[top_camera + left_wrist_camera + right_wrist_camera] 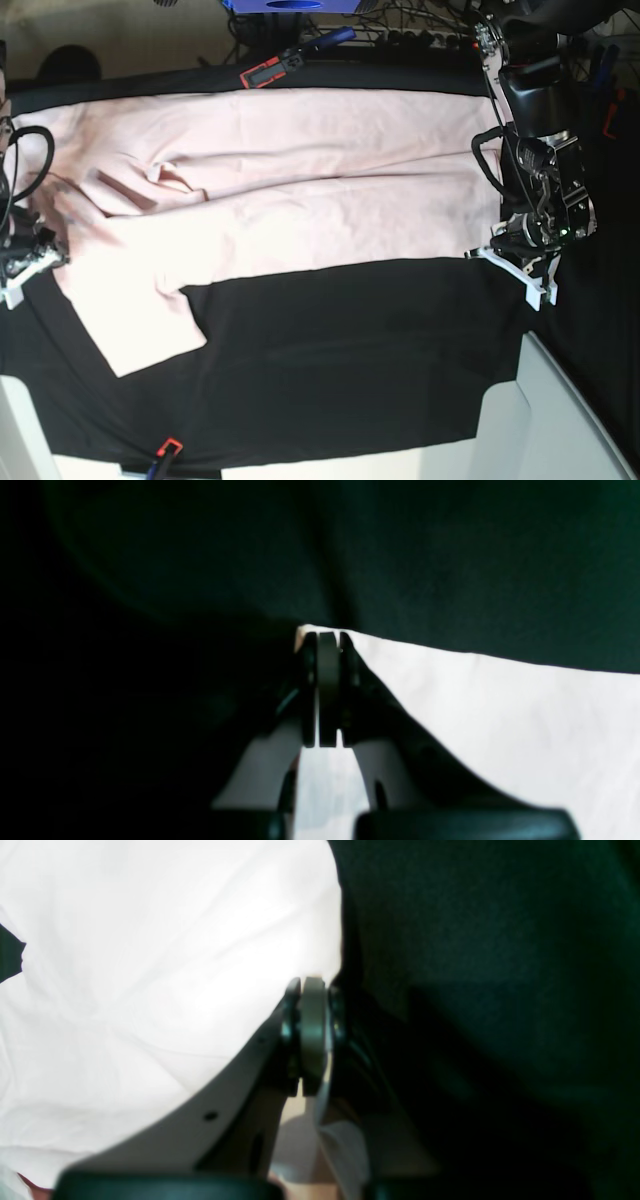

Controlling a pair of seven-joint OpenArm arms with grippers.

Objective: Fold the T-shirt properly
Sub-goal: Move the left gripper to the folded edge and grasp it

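**Right corner pinched, left corner still to be gripped**

The T-shirt (pixel 300 190) lies spread lengthwise on the black tabletop (pixel 340 350), plain side up, one sleeve flared out near the right tool. The left tool (pixel 327 640) is pressed together on the corner of the shirt's edge, pale cloth lying under its pads. The right tool (pixel 312 990) is pinched on the cloth's edge at the opposite end of the same long side.

This looks like the grasp step of a lengthwise fold. The next move calls for the left tool to open and grip its corner of the shirt. In front of the tools the dark cloth is bare, giving room; clutter lies beyond the far edge.
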